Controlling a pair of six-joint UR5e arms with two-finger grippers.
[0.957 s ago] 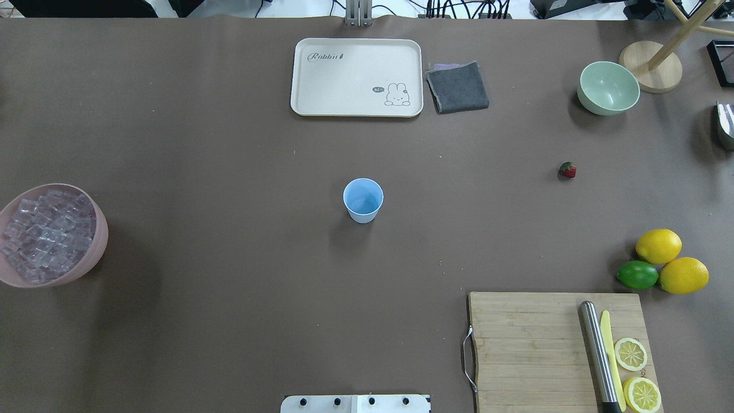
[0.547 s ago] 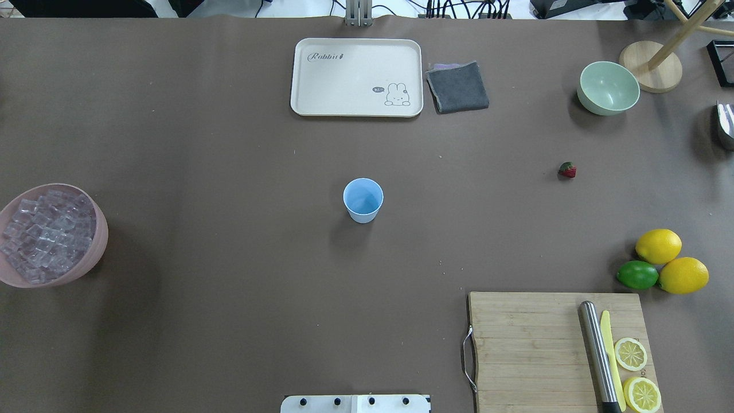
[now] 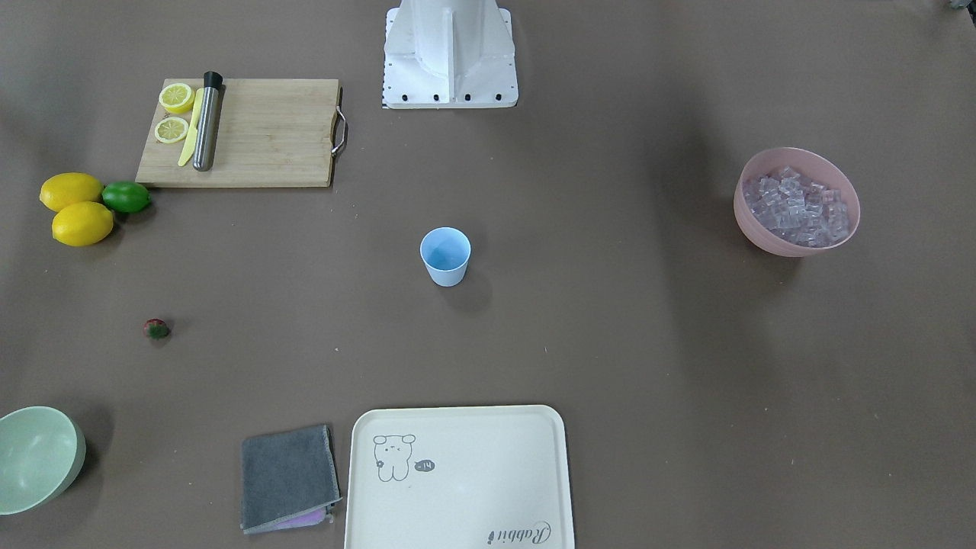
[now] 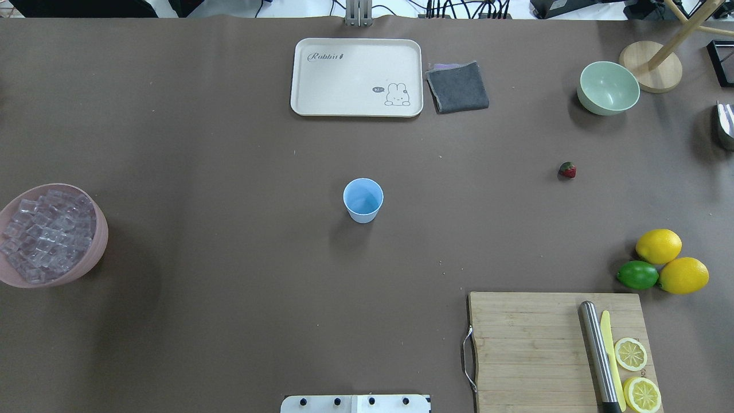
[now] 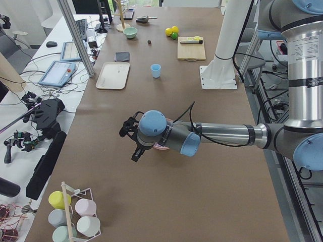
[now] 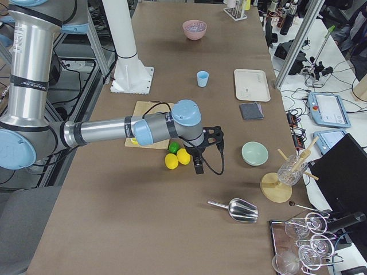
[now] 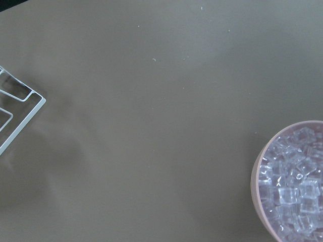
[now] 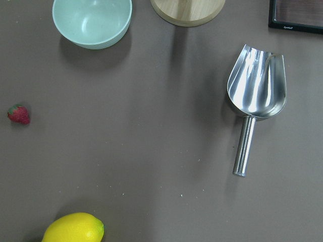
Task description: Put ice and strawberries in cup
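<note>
Claws show only in your side views: left claw by the pink bowl, right claw by the lemons. Both spread wide. Overhead: cup mid-frame, ice in the bowl at far left, strawberry right of centre. Right wrist view adds a steel scoop.

Overhead looks down from the robot's edge, front-facing steeply down from the opposite edge; both share the cup at the centre of the worktop. Side views look along from each end. Wrist cameras face down, close: left beside the pink bowl, right above the scoop.
</note>
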